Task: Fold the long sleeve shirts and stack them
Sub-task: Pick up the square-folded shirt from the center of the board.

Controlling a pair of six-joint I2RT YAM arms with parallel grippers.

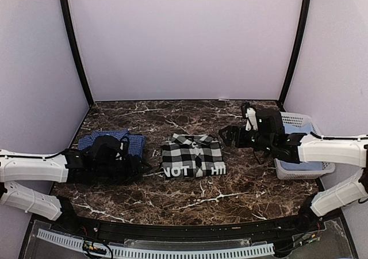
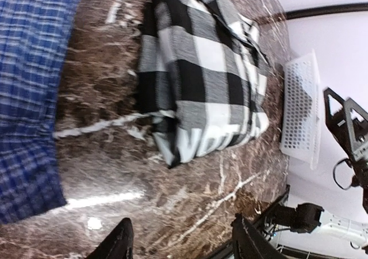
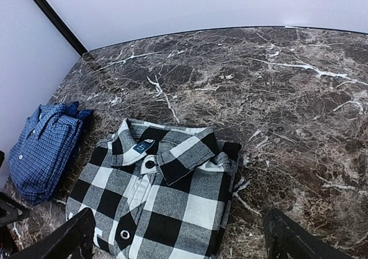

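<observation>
Now | step: both folded, stacking not yet done | blue shirt (image 3: 46,149) by worktop (image 1: 172,115) left edge, checked shirt (image 1: 191,155) mid-worktop, apart | left tool (image 2: 181,244), right tool (image 3: 184,242): parted, empty | next likely: grip one shirt whole, set it squarely on the other

— Where's the black-and-white shirt (image 1: 191,155)?
— Folded flat, mid-bench (image 1: 172,195). The collar points to 12 o'clock and white lettering runs along its 6 o'clock edge.
— And the blue shirt (image 1: 133,144)?
— It has a fine check and is folded too. It lies at 9 o'clock of the other, apart, not stacked.
</observation>
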